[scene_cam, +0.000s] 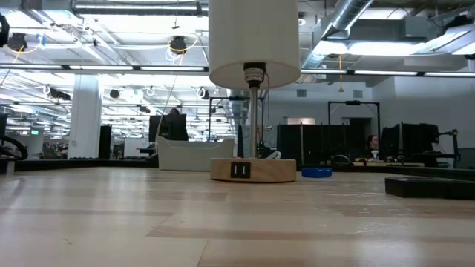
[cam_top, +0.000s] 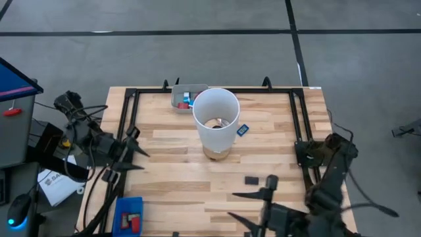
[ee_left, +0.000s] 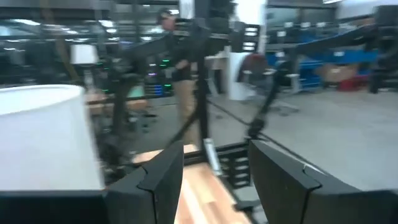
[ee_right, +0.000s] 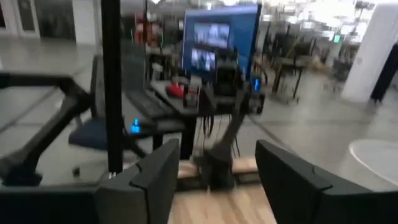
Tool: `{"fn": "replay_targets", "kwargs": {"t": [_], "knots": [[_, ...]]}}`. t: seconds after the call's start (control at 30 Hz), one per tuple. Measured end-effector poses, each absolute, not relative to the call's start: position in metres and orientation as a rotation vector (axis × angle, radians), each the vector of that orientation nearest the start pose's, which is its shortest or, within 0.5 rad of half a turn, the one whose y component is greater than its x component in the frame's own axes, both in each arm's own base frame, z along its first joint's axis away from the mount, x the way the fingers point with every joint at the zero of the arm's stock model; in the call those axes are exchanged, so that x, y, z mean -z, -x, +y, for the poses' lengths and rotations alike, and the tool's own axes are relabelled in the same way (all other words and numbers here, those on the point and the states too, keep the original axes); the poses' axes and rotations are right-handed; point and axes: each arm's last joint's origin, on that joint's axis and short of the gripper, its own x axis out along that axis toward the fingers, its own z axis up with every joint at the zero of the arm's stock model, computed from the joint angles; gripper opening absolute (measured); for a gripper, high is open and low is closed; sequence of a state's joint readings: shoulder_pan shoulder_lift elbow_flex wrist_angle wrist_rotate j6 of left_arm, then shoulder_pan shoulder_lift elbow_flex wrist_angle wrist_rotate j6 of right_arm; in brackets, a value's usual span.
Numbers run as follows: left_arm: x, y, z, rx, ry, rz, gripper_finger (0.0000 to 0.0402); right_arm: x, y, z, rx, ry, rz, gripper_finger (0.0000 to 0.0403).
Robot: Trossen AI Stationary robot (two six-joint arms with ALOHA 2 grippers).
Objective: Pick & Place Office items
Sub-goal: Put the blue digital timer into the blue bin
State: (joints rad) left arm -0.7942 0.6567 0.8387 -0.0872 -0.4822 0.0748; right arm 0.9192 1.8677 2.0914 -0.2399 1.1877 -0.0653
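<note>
Lying flat on the pale wooden table (cam_top: 171, 151), a small black blocky piece (cam_top: 251, 180) is seen just ahead of the right gripper (cam_top: 245, 205), on the side toward the lamp. Its long axis appears to run across the table, roughly parallel to the right gripper's fingers (cam_top: 253, 195), though the piece is too small for this to be certain. A small dark blue piece with a white mark (cam_top: 242, 130) is found farther on, just beside the tall white cylindrical lampshade (cam_top: 215, 120), well apart from both sets of jaws. The right arm is judged the nearer to both loose pieces.

The right gripper's jaws are held partly apart with nothing between them, as is shown in the right wrist view (ee_right: 211, 180). The left gripper (cam_top: 135, 151) is likewise held partly apart and empty (ee_left: 214, 180), at the table's left edge, pointed toward the lampshade and well away from the black piece.

Behind the lampshade, far from both jaws, a grey rectangular tray (cam_top: 177, 102) is seen with several red and light blue pieces in it. A blue rectangular tray (cam_top: 120, 216), below the left gripper at the table's near edge, holds at least one red piece (cam_top: 134, 220).
</note>
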Motion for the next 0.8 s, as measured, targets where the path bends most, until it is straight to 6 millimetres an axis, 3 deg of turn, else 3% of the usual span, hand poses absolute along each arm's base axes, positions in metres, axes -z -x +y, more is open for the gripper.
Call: {"fn": "replay_targets", "kwargs": {"t": [0.3, 0.5, 0.6, 0.8], "knots": [[-0.375, -0.107, -0.085, 0.188, -0.032, -0.068, 0.0178, -0.469, -0.205, 0.307, 0.190, 0.041, 0.176, 0.0136], [-0.377, -0.113, -0.087, 0.056, -0.006, -0.083, 0.0178, -0.492, -0.182, 0.306, 0.188, 0.109, 0.128, 0.0102], [-0.380, -0.117, -0.088, -0.011, 0.017, -0.107, 0.0178, -0.506, -0.166, 0.294, 0.154, 0.115, 0.114, 0.0099], [-0.388, -0.130, -0.092, -0.083, 0.071, -0.193, 0.0178, -0.527, -0.143, 0.248, 0.115, 0.133, 0.146, 0.0118]]}}
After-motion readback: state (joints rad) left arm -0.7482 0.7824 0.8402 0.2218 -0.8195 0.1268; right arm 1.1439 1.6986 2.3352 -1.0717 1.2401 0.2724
